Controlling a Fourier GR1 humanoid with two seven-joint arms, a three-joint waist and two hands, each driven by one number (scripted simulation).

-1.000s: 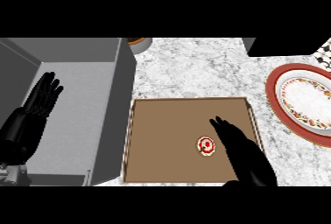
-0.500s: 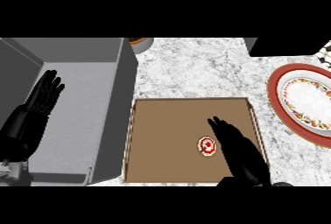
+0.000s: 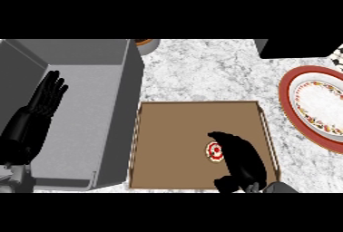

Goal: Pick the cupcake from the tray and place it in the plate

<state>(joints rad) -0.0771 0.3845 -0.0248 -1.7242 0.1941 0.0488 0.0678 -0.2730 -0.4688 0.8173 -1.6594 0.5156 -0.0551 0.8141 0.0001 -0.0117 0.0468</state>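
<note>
1 cupcake (image 3: 214, 150) sat in tray (image 3: 167, 136) | prob light, squashy; grab low sides | R hand (image 3: 242, 158) alongside, couldn't tell grip | L hand (image 3: 46, 97) splayed

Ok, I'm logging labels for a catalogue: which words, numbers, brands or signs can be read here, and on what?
No readable text anywhere in this view.
The cupcake: only red and white rings on top, no letters.
The plate: a patterned band inside its red rim, no words.
The tray: plain brown, unmarked.
</note>
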